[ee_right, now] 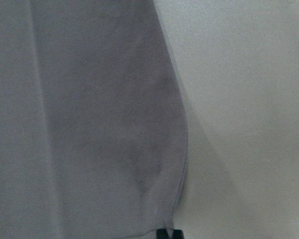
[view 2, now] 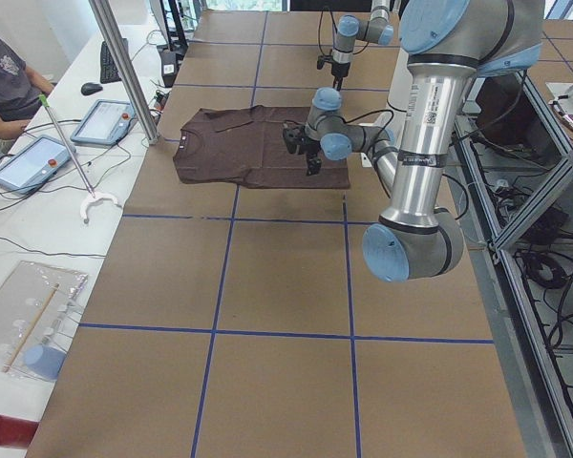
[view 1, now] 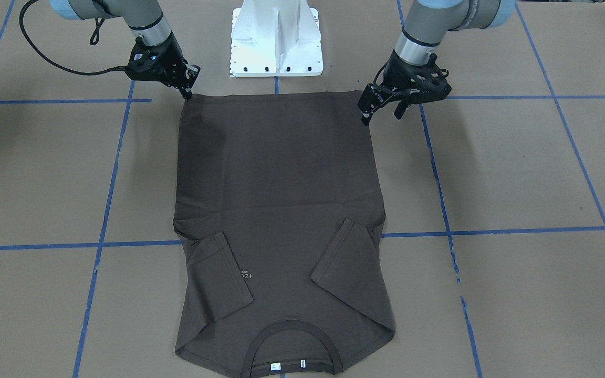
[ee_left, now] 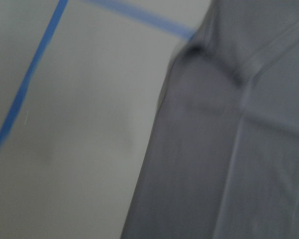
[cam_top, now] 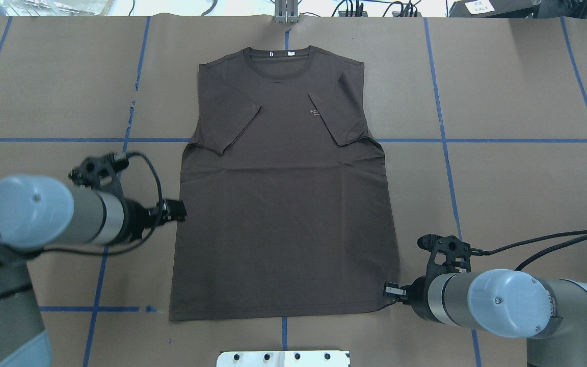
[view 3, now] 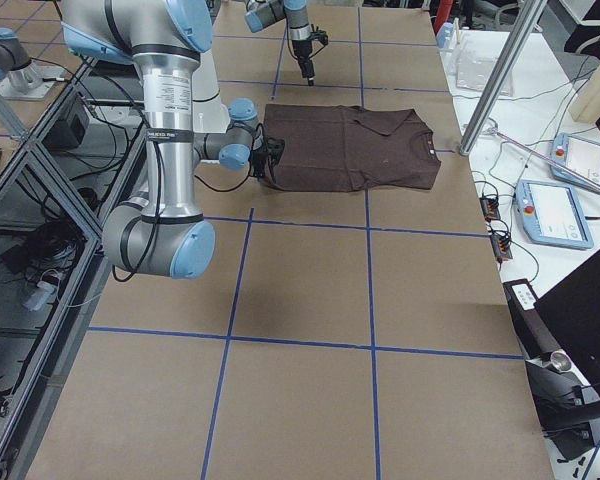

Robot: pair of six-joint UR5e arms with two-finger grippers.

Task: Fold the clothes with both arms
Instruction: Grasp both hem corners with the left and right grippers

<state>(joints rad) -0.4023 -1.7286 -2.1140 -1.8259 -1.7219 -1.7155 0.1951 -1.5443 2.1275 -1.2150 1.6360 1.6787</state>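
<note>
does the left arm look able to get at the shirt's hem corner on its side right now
Probably yes: the left pincer hangs open right beside that hem corner of the T-shirt, which lies flat with nothing on it or between them.

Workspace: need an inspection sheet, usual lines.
Surface: brown paper table with a blue tape grid.
Job's things: T-shirt spread flat, front up, sleeves folded inward, collar away from the robot.
Clutter: nothing seen.
Grippers: left gripper open, beside the shirt's edge; right gripper at a hem corner, grip unclear.
Cables: a black cable loops off each wrist.
Surroundings: white pedestal; tablets on a side bench.
</note>
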